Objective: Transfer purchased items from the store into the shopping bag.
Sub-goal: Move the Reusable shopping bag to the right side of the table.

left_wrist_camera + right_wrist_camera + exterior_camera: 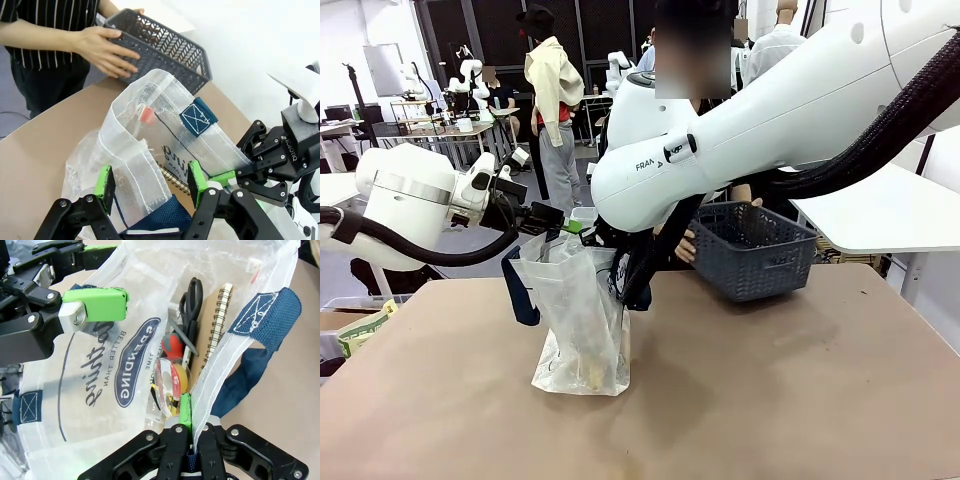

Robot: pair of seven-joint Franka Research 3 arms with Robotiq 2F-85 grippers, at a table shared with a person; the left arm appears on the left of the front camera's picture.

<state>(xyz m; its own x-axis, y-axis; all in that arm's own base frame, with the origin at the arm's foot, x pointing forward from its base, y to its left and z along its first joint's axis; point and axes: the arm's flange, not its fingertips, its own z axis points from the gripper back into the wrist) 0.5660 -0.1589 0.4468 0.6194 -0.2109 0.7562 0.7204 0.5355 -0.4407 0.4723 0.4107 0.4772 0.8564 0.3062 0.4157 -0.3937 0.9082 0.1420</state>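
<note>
— What's closest?
— Right gripper (192, 432), fingers pressed together, pinching the shopping bag (110, 365) rim; scissors (190, 305), tape and notebook lie just beyond it inside.
— The other arm?
— Left gripper (150, 185) is spread around the opposite rim. Beyond, a person's hand (102, 50) holds the basket (165, 47) above the table (770, 400).

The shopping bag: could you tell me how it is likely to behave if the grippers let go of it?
The shopping bag is thin, crinkled translucent film, so it is probably floppy, and its mouth would likely sag shut. The right gripper pinches one wall and the left gripper straddles the other. Scissors, a spiral notebook and tape inside probably weigh its base down.
</note>
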